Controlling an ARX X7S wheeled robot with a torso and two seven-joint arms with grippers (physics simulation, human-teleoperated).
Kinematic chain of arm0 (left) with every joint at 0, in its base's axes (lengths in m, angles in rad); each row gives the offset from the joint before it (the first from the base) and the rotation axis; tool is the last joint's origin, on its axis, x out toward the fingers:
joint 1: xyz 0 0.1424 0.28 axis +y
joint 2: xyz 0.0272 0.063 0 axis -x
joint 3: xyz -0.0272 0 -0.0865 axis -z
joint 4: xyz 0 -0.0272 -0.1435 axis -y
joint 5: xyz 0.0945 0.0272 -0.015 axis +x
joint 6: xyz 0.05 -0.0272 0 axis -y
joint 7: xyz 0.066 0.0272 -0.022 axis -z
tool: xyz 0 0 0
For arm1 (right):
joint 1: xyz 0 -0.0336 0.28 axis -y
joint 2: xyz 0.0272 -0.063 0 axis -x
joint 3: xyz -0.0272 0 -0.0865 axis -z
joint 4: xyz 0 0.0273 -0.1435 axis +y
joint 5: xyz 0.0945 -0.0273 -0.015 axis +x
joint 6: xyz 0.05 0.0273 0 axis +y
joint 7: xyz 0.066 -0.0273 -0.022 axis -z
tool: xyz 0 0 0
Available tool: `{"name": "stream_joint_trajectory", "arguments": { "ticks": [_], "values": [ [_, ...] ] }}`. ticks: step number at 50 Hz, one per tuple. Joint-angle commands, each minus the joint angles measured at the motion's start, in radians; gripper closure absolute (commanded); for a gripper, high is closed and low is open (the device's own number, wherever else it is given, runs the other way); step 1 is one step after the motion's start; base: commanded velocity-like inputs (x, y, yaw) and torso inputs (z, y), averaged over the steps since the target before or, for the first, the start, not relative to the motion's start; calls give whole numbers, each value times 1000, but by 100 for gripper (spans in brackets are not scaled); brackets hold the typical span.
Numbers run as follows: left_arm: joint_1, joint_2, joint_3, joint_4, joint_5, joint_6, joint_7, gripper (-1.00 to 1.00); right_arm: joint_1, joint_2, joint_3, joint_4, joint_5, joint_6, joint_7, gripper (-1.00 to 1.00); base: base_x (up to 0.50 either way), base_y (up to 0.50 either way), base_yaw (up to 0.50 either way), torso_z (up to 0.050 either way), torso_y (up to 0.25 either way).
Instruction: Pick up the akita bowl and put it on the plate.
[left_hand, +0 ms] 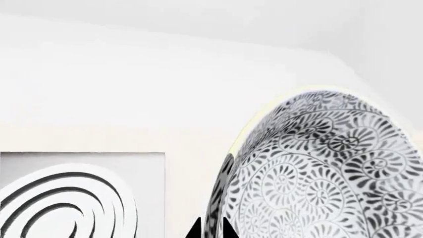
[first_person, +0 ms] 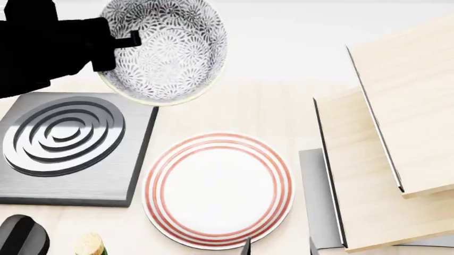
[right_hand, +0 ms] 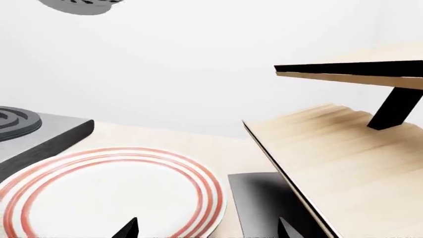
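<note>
The akita bowl (first_person: 167, 48), white with a dense grey-black floral pattern, hangs in the air behind the burner and left of the plate's far side. My left gripper (first_person: 131, 40) is shut on its left rim. In the left wrist view the bowl's wall (left_hand: 324, 168) stands between the two dark fingertips of the left gripper (left_hand: 211, 230). The plate (first_person: 218, 190), white with red rings, lies flat on the table with nothing on it. My right gripper (right_hand: 206, 230) is open just over the plate's near edge (right_hand: 99, 198). The bowl's underside (right_hand: 79, 5) shows high up in the right wrist view.
A dark square burner (first_person: 67, 143) with grey rings lies left of the plate. A pale wooden shelf unit (first_person: 383, 154) rises at the right. A black knob (first_person: 21, 236) and a cork-topped bottle (first_person: 90, 244) sit at the front left.
</note>
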Motion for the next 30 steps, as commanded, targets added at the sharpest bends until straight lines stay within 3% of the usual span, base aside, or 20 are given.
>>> {"name": "stream_joint_trajectory", "arguments": {
  "ticks": [1, 30],
  "values": [
    [2, 10, 35, 21, -28, -62, 72, 100, 1, -2, -6, 11, 1, -6, 1, -100, 0, 0, 0, 0, 0],
    [-14, 84, -105, -233, -118, 12, 75, 100, 7, -10, -21, 56, -11, -28, 14, -100, 0, 0, 0, 0, 0]
  ]
}}
